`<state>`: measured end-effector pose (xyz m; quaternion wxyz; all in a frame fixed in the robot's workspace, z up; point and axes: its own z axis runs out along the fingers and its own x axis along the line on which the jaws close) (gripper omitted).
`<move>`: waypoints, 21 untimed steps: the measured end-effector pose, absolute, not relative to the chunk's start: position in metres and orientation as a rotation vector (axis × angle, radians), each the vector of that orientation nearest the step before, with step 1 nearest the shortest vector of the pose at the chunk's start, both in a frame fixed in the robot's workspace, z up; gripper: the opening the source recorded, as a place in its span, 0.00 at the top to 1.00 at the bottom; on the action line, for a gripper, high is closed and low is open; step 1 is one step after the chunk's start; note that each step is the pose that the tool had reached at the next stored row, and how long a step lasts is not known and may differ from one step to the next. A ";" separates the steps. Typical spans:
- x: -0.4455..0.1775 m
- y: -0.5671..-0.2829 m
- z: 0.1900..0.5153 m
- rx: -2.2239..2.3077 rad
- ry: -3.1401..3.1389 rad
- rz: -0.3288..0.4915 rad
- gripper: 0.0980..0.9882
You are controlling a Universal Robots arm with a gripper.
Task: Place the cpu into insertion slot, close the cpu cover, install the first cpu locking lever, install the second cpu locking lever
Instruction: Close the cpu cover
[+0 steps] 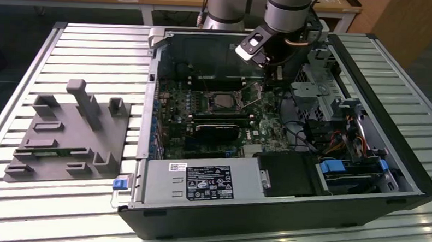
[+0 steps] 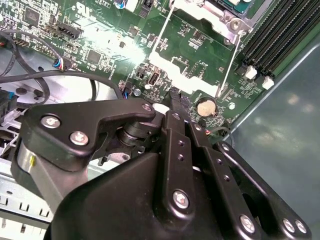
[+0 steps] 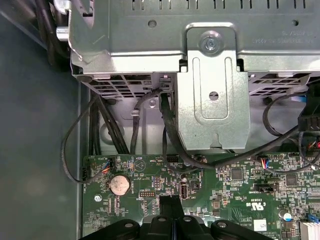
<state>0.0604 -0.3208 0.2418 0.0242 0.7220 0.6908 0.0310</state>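
Beside gripper (image 3: 172, 203), prob. apart: insertion slot (image 1: 222, 101).

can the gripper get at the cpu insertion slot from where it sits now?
Probably yes. The gripper hangs over the green circuit board beside the small square silvery-rimmed insertion slot; the black case lies open and only two thin silvery wire levers and a silvery metal plate stand between them.
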 end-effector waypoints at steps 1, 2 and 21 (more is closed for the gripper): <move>0.060 -0.321 0.242 2.234 2.138 0.096 0.99; 0.060 -0.321 0.242 2.234 2.138 0.096 0.99; 0.060 -0.321 0.232 2.198 2.187 0.081 0.99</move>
